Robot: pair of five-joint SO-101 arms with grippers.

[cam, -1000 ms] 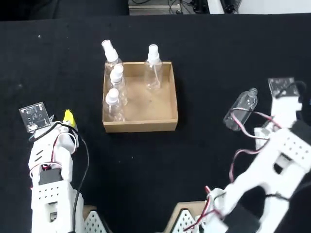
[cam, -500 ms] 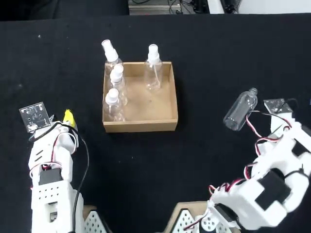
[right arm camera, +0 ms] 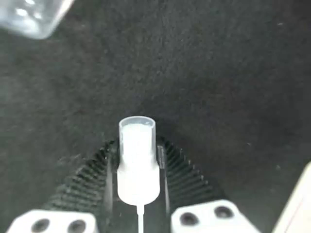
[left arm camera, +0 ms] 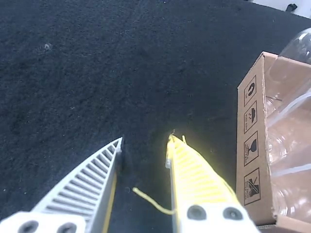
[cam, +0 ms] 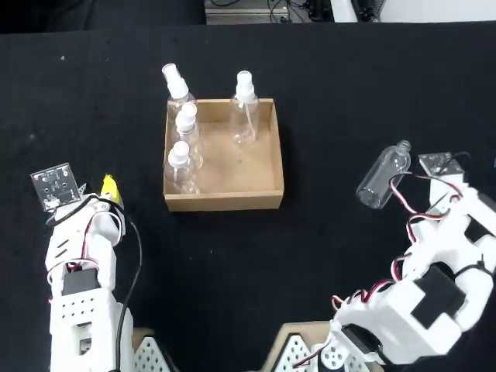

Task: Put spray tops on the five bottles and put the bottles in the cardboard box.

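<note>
A clear bottle (cam: 384, 177) without a top lies on its side on the black table, right of the cardboard box (cam: 263, 190). My right gripper (right arm camera: 138, 150) is shut on a white spray top (right arm camera: 138, 165), held above the cloth a little short of that bottle's base (right arm camera: 34, 17). The right arm (cam: 449, 240) is folded at the front right. Three topped bottles (cam: 180, 164) stand along the box's left side and a fourth (cam: 245, 112) at its back wall. My left gripper (left arm camera: 146, 145) is open and empty, left of the box (left arm camera: 252, 141).
The left arm (cam: 81, 256) rests at the front left, its yellow finger (cam: 110, 188) pointing toward the back of the table, left of the box. Cables and equipment (cam: 248, 9) lie beyond the table's far edge. Open black cloth stretches between the box and the lying bottle.
The right arm has drawn back toward the front and folded up; its wrist now sits lower, beside the lying bottle. The bottle, the box and the left arm have not moved.
</note>
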